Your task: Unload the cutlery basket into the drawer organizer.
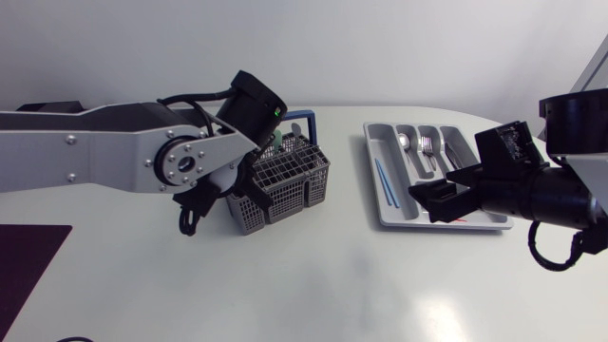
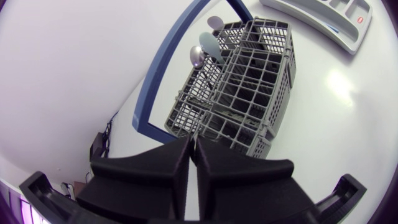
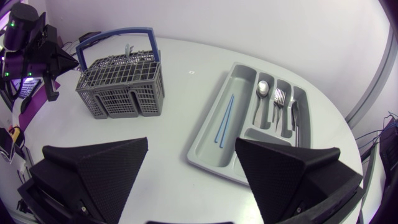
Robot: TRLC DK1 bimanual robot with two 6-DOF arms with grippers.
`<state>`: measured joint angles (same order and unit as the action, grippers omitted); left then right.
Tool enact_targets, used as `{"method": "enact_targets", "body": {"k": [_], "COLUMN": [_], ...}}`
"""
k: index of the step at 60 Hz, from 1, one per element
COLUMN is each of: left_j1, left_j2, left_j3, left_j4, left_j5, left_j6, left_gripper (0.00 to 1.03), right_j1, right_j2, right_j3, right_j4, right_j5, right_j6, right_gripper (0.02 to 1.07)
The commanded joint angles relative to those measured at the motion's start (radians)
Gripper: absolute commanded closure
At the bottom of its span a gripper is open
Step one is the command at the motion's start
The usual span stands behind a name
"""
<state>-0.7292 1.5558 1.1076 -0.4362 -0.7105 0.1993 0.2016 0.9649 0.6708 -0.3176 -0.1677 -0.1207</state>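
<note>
**Fig. 1. Approach geometry at the cutlery basket.** The grey wire cutlery basket (image 1: 282, 180) stands on the desk (image 1: 313, 285) toward its far edge, left of the middle. The drawer organizer (image 1: 380, 214) lies toward the far right corner, well apart from the basket.

The left gripper (image 1: 237, 182) is just beside the basket's end wall. Its two wedge fingers (image 2: 155, 171) are pressed together with only a slit between them, and nothing shows in their grasp. They point at the lower near corner of the mesh, not at its open top.

The spoons (image 2: 199, 55) stand upright with bowls up. They are in the row of compartments along the blue handle (image 2: 160, 71), at the end of the basket farthest from this gripper. Their long axis is therefore vertical, roughly across the line the fingers now point along.

The right gripper (image 3: 191, 149) hangs over the organizer's near rim, spread wide and empty. Two blue sticks (image 3: 224, 118), a spoon (image 3: 262, 90) and a fork (image 3: 278, 98) already lie in the organizer's slots.

The left arm is much the nearer to the basket. The next pick probably requires it to part its fingers, rise above the rim and descend along the spoons' axis (a sideways approach would meet only the mesh).
</note>
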Motion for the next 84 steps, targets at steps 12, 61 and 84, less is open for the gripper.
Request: {"method": "enact_targets", "body": {"k": [12,61,84], "left_j1": [-0.036,-0.056,-0.073], "left_j2": [-0.059,-0.226,-0.313], "left_j3": [-0.028,-0.115,-0.115], "left_j4": [-0.026,-0.085,-0.133], "left_j5": [-0.047,-0.047,-0.067], "left_j6": [0.017,0.015,0.035], "left_gripper": [1.0,1.0,1.0], "right_j1": [0.013,0.033,0.051], "right_j2": [0.006,-0.009,-0.009], "right_j3": [-0.031,-0.046,-0.039], "right_j4": [0.012,0.012,0.009], "right_j5": [0.005,0.014,0.025], "right_j6": [-0.011,-0.004,0.003], "right_gripper": [0.06,0.06,0.06]}}
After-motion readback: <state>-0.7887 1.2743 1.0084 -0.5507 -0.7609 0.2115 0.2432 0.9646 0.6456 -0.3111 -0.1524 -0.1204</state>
